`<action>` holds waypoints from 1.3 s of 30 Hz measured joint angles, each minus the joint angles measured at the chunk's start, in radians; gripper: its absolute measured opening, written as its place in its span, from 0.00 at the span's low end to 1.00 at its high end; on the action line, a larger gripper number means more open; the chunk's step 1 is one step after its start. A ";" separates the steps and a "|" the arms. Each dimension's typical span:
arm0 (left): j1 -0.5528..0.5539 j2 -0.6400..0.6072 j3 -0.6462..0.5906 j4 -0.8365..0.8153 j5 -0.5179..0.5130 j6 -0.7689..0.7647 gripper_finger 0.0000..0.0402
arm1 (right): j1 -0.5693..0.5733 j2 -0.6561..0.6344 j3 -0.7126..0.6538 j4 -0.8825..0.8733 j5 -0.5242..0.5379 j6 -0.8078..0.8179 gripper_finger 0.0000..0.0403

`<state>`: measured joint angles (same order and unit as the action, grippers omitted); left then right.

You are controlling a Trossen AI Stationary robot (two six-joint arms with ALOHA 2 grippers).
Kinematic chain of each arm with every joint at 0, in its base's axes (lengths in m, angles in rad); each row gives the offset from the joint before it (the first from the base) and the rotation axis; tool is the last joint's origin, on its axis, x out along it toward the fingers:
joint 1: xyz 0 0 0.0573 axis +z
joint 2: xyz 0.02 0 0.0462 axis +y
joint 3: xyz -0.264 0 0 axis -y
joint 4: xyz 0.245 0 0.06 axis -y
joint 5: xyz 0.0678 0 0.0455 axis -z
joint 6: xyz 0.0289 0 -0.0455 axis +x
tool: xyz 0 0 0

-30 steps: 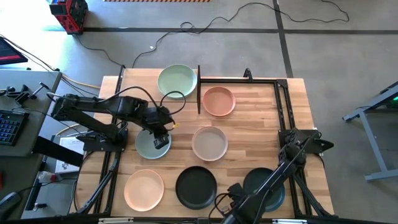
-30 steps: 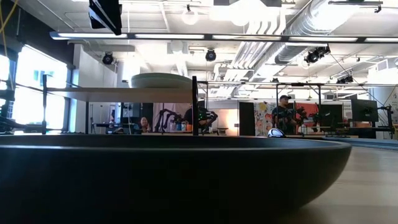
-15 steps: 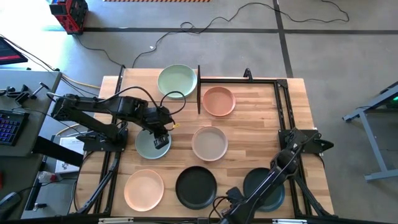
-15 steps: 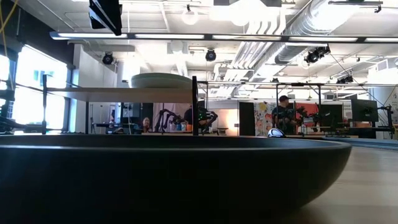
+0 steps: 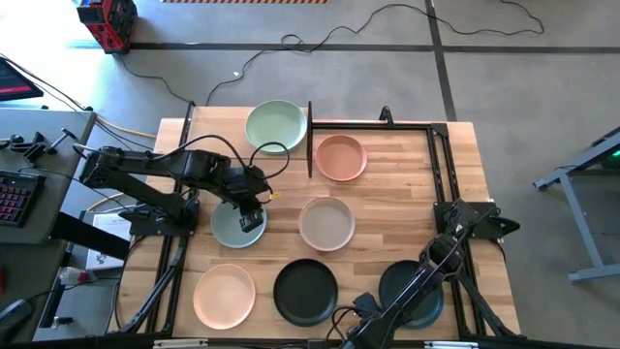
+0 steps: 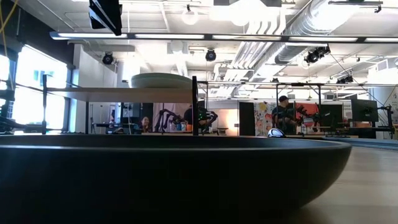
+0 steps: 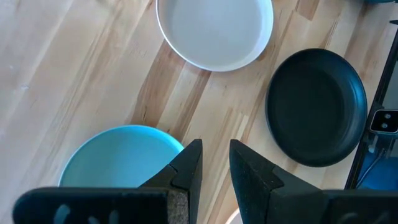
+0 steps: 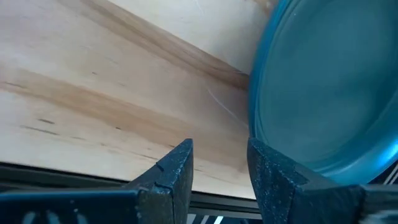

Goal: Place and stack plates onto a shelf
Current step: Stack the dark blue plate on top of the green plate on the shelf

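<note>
In the high view, one pale green plate [image 5: 276, 124] sits on the shelf [image 5: 218, 136]. On the tabletop lie a salmon pink plate [image 5: 341, 157], a beige plate [image 5: 326, 223], a cream-peach plate [image 5: 225, 294], a black plate [image 5: 306, 291] and a blue-grey plate [image 5: 415, 291]. My left gripper [image 5: 250, 215] hangs over the right rim of a second pale green plate [image 5: 231, 225]. It is open by a narrow gap [image 7: 216, 165]. My right gripper [image 8: 221, 165] is open at the table's near edge, beside the blue-grey plate's rim [image 8: 255, 124]. My left gripper has one finger [image 7: 186, 168] over the pale green plate's rim [image 7: 168, 140] and the other over bare wood; whether it touches the plate, I cannot tell. My right gripper has one finger [image 8: 273, 174] next to the blue-grey plate's rim; whether they touch, I cannot tell.
The low view is filled by the black plate's wall [image 6: 174, 180], with the shelf board [image 6: 118, 94] and its plate [image 6: 161, 81] behind. Black frame rails [image 5: 441, 165] run along the table's sides. Bare wood lies right of the salmon plate [image 5: 407, 194]. People show far off in the room.
My right arm has crept slightly toward the table's near edge beside the blue-grey plate. My left arm and all the plates have stayed put.
</note>
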<state>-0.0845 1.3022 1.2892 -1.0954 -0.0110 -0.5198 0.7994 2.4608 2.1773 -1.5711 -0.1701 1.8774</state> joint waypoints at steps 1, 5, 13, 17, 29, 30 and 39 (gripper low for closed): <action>0.000 0.000 0.000 0.000 0.000 0.000 0.17 | 0.000 -0.003 0.000 0.000 0.000 0.000 0.32; 0.000 0.000 0.000 0.000 0.000 0.000 0.17 | 0.000 -0.015 0.000 0.000 0.001 0.000 0.32; 0.000 0.000 0.000 0.000 0.000 0.000 0.17 | 0.000 -0.022 0.000 0.000 0.031 0.000 0.32; 0.000 0.000 0.000 0.000 -0.001 0.022 0.17 | -0.001 -0.023 -0.037 -0.001 0.010 -0.005 0.32; 0.000 0.000 0.001 0.000 0.000 0.044 0.17 | -0.001 -0.035 -0.098 0.000 -0.010 -0.080 0.32; 0.000 0.000 0.001 0.000 0.000 0.044 0.17 | -0.001 -0.035 -0.098 0.000 0.004 -0.083 0.32; 0.000 0.000 0.001 0.000 0.000 0.042 0.17 | -0.003 -0.013 -0.099 0.000 0.008 -0.100 0.32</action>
<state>-0.0847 1.3018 1.2900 -1.0954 -0.0115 -0.4774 0.7967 2.4481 2.0781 -1.5710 -0.1619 1.7775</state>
